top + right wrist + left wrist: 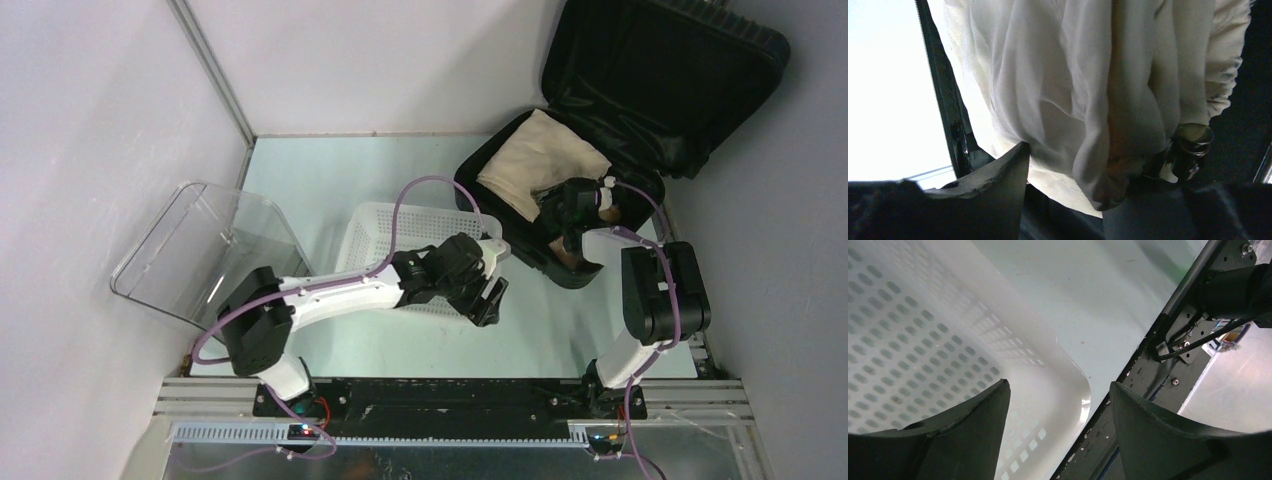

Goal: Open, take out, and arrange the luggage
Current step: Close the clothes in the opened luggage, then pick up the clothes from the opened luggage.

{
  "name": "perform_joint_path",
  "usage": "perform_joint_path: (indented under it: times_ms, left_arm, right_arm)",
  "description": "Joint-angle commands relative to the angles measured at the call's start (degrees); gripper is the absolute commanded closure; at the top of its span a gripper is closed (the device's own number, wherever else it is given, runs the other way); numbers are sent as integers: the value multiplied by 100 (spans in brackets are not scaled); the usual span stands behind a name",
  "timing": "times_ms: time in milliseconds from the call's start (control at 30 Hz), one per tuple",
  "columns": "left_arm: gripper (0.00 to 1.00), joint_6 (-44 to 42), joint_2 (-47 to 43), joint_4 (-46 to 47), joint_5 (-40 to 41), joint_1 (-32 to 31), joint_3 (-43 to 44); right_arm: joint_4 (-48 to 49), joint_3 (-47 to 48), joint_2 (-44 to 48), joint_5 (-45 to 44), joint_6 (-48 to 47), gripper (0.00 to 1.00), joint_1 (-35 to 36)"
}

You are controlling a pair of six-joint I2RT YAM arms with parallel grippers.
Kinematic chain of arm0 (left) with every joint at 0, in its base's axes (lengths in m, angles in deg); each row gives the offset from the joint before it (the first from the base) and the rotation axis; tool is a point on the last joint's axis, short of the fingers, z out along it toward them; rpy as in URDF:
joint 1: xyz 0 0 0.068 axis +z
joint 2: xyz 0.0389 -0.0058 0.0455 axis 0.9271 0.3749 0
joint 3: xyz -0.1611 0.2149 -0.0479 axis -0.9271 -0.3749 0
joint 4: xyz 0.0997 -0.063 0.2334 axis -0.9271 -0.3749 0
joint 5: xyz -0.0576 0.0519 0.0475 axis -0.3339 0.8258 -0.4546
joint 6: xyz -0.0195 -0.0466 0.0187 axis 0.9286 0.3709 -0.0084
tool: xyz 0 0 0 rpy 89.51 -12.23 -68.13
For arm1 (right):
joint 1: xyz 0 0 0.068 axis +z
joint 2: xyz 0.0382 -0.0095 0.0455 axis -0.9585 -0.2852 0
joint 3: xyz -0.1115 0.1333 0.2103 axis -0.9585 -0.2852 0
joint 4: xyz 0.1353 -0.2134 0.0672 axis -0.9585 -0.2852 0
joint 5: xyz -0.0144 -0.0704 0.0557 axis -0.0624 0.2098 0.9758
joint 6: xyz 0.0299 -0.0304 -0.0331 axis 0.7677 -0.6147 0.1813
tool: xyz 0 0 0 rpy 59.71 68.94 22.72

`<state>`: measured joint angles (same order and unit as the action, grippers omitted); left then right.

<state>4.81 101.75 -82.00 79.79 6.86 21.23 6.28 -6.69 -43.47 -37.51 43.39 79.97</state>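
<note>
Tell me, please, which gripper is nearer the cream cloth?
Right: the right gripper is at the cream cloth inside the luggage; the left gripper hangs by the basket.

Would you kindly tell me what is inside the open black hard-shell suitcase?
Inside the black hard-shell suitcase lies a cream folded cloth, with a small shiny dark object beside it. Anything beneath the cloth is covered and cannot be seen.

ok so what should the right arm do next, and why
Probably close the right end effector on the cream garment and lift it out: the luggage lies open, the cloth bunches against the end effector's fingers, and the white basket stands beside the case.
</note>
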Motion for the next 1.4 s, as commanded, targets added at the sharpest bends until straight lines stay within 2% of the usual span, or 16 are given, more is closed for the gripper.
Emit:
perform_joint_path:
  times_ms: [0,100,333,433,567,700,767,800,867,933,1100,1167,1267,1367]
  left_arm:
    - [22,163,242,429,-396,-47,38]
    - [23,167,300,522,-484,-49,103]
    - [33,210,437,742,-735,-69,411]
    - [37,255,526,846,-760,-95,594]
    - [44,263,706,823,-718,-156,991]
    - [44,248,784,650,-521,-167,1359]
    - [40,230,794,372,-203,-164,1572]
    - [35,184,821,179,-5,-163,1780]
    - [31,39,861,-268,648,-154,2099]
    - [29,-161,847,-583,903,-92,2333]
    - [24,-342,915,-1046,923,559,3029]
    - [23,-469,1243,-1184,933,827,3452]
    - [18,-813,1751,-1361,1530,1048,4122]
    - [15,-911,2469,-1444,1587,1307,5051]
  right_arm:
    - [605,35,7,-258,-203,52,-3]
    - [607,35,101,-293,-459,61,-2]
    - [315,35,482,-460,-1144,92,48]
    - [261,35,750,-583,-1457,100,59]
    - [62,35,1093,-643,-1972,100,26]
    - [-375,35,1393,-697,-2320,100,-27]
    - [-609,35,1519,-661,-2448,100,-110]
    - [-805,35,1594,-596,-2483,100,-145]
    - [-1120,29,1693,-486,-2540,100,-365]
    - [-1328,28,1782,-325,-2612,100,-525]
    - [-1607,11,1863,-56,-2977,100,-817]
    - [-1685,-47,1858,86,-2986,100,-971]
    - [-1792,-187,1880,248,-3032,100,-1184]
    - [-1778,-209,1839,405,-3136,100,-1267]
